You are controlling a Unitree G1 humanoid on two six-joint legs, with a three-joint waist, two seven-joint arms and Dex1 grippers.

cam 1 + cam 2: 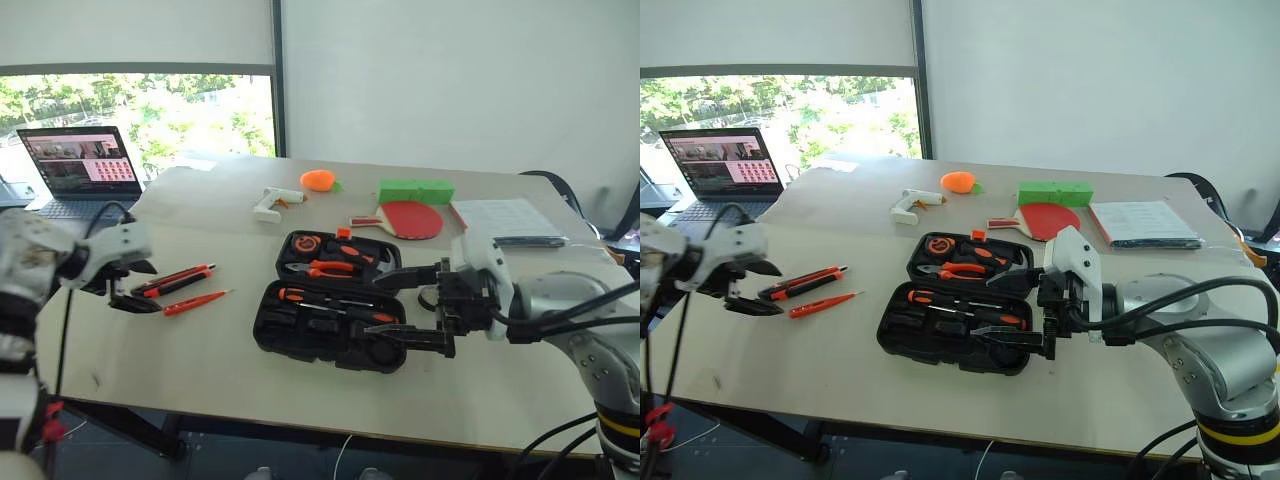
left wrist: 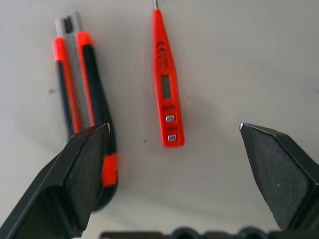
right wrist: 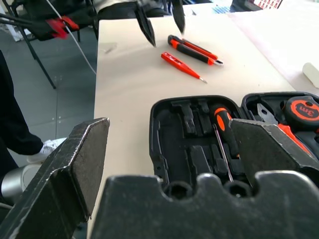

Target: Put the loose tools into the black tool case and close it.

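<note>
Black jaws gape empty on both grippers, left gripper (image 1: 135, 287) and right gripper (image 1: 418, 307); one utility knife (image 1: 175, 280) and one stick tool (image 1: 195, 302) lie beside the open tool case (image 1: 330, 310).

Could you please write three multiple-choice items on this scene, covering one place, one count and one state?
1. Where does the red stick tool lie?
A. on the table beside the utility knife
B. inside the black tool case
C. on the laptop

2. How many tools lie loose under the left gripper?
A. one
B. two
C. four

3. How is the tool case?
A. shut and latched
B. open, lid laid flat
C. standing on edge

Answers: 1 A, the two lie side by side on the table, left of the case. 2 B, the left wrist view shows the knife and the stick tool. 3 B, both halves lie open, tools showing inside.
</note>
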